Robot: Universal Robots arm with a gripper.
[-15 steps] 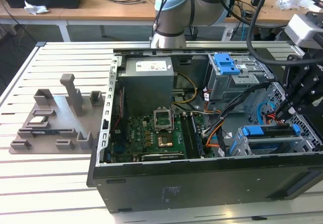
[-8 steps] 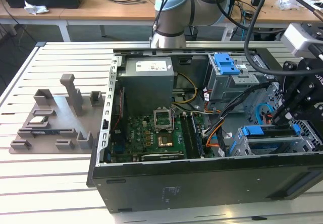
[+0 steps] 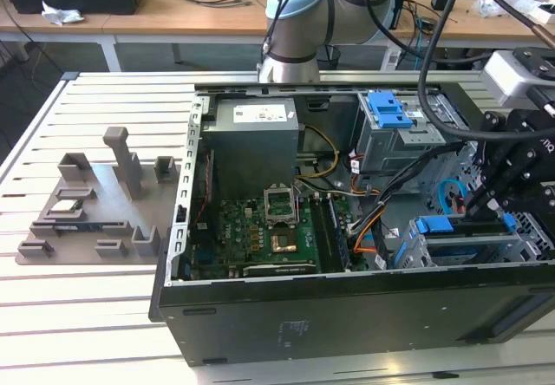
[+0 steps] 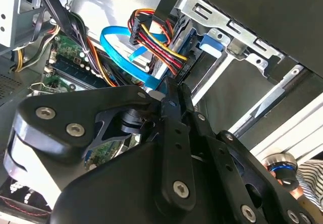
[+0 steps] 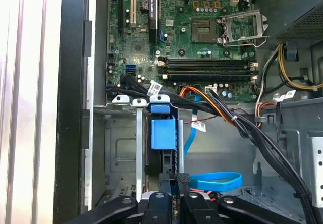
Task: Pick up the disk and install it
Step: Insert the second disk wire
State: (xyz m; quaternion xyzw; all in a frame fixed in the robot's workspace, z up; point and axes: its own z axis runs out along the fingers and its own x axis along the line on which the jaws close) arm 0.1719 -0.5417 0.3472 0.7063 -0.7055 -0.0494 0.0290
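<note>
The disk [image 3: 458, 228] sits edge-on in the lower drive cage [image 3: 414, 251] at the exterior view's right end of the open computer case. Its blue rail [image 5: 162, 132] faces the first wrist camera, and the dark body runs down toward my fingers. My black gripper [image 3: 479, 205] hangs just over the cage. In both wrist views the gripper [image 5: 175, 181] [image 4: 174, 89] has its fingers together, with the tips at the disk's near end. Whether they touch it is hidden. The disk's blue rail end [image 4: 210, 43] shows at the cage mouth.
The case [image 3: 286, 316] lies open on a slatted table. Inside are the motherboard [image 3: 260, 233], a grey power supply [image 3: 253, 138] and an upper bay with a blue bracket [image 3: 388, 108]. A blue flat cable [image 5: 214, 179] and a black cable bundle [image 5: 237, 123] run close beside the cage. A grey fixture tray [image 3: 95, 203] lies outside the case.
</note>
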